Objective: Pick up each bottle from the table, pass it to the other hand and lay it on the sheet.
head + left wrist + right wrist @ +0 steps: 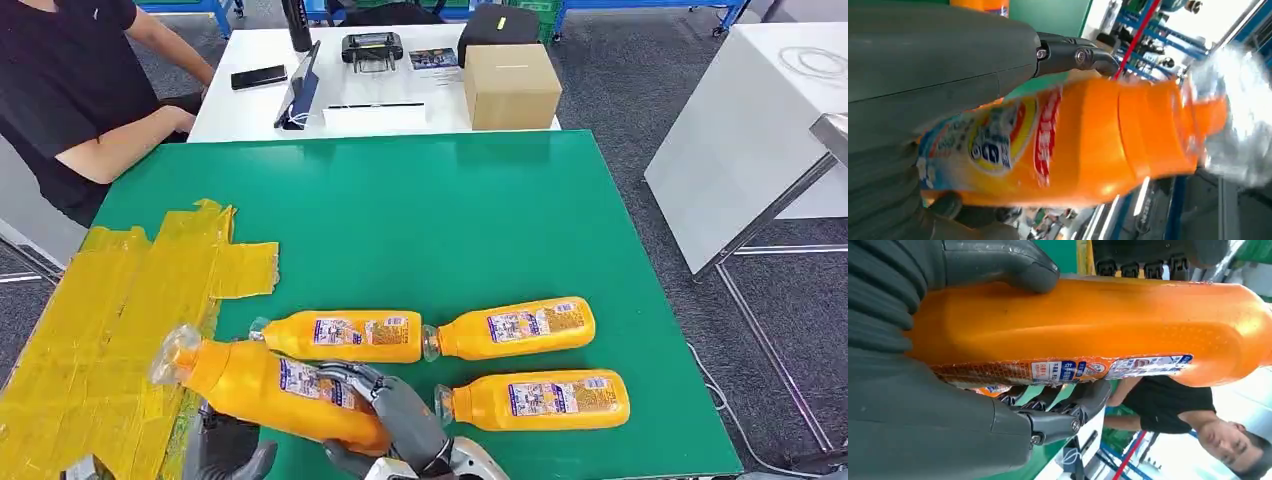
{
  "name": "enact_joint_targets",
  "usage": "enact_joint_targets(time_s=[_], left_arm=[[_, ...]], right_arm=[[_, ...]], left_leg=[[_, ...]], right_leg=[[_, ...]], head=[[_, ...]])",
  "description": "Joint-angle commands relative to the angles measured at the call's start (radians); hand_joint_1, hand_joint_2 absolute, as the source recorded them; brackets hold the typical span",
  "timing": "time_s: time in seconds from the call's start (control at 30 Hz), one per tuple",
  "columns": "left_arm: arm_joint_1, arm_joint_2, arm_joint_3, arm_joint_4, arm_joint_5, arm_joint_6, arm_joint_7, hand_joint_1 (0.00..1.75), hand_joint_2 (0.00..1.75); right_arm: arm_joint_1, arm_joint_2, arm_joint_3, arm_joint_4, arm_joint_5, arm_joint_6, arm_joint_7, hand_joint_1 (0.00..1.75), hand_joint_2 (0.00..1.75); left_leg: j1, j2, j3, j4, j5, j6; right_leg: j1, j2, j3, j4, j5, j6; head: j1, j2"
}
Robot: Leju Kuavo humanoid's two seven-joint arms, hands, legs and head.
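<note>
An orange plastic juice bottle point(270, 385) is gripped by the right hand point(395, 410) at lower centre; its long axis runs up-left, clear cap toward the yellow taped sheet point(90, 340). The left hand point(230, 450) lies under it at lower left, its grasp not discernible.

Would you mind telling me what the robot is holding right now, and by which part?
The right hand grips an orange bottle around its lower body; the left hand is open under its upper end.

The held bottle point(275, 385) is glossy orange plastic with a clear crinkled cap wrap and a printed paper-like label. The right hand point(400, 415) gripping it has matt grey casing and dark fingers. Beside the bottle, the sheet point(110, 320) is wrinkled, shiny yellow tape. The table point(450, 220) under it is smooth matt green. Beyond that table, a box point(511, 86) looks like plain brown cardboard.
</note>
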State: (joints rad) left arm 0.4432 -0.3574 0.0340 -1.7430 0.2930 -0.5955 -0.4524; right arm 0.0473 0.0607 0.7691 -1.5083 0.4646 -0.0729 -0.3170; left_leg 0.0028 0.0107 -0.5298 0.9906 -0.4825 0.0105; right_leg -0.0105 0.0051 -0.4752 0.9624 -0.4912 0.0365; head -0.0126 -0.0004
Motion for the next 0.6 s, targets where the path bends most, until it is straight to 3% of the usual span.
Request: enact_joint_targets(time_s=[0.03,0.37,0.6], left_arm=[[-0.007,0.011,-0.039,0.047,-0.011,-0.019,0.001,0.00,1.75],[-0.014,0.019,-0.052,0.044,0.004,-0.018,0.009,0.00,1.75],[-0.047,0.008,-0.007,0.065,-0.050,0.069,-0.011,0.00,1.75]], right_arm=[[-0.034,0.048,0.021,0.145,0.004,0.011,0.005,1.75,1.75],[-0.048,0.085,0.027,0.204,0.015,0.032,0.001,1.75,1.75],[-0.083,0.130,0.100,0.308,0.068,0.083,-0.034,1.75,1.75]], left_leg=[[0.002,-0.001,0.000,-0.002,0.002,-0.001],[0.002,-0.001,0.000,-0.001,0.001,-0.001],[0.001,-0.001,0.001,-0.001,0.000,-0.001]], right_leg=[[0.002,-0.001,0.000,-0.003,0.002,-0.002],[0.002,-0.001,0.001,-0.002,0.001,-0.001],[0.001,0.000,0.001,-0.001,0.001,-0.001]], head=[[0.000,0.000],[0.000,0.000],[0.000,0.000]])
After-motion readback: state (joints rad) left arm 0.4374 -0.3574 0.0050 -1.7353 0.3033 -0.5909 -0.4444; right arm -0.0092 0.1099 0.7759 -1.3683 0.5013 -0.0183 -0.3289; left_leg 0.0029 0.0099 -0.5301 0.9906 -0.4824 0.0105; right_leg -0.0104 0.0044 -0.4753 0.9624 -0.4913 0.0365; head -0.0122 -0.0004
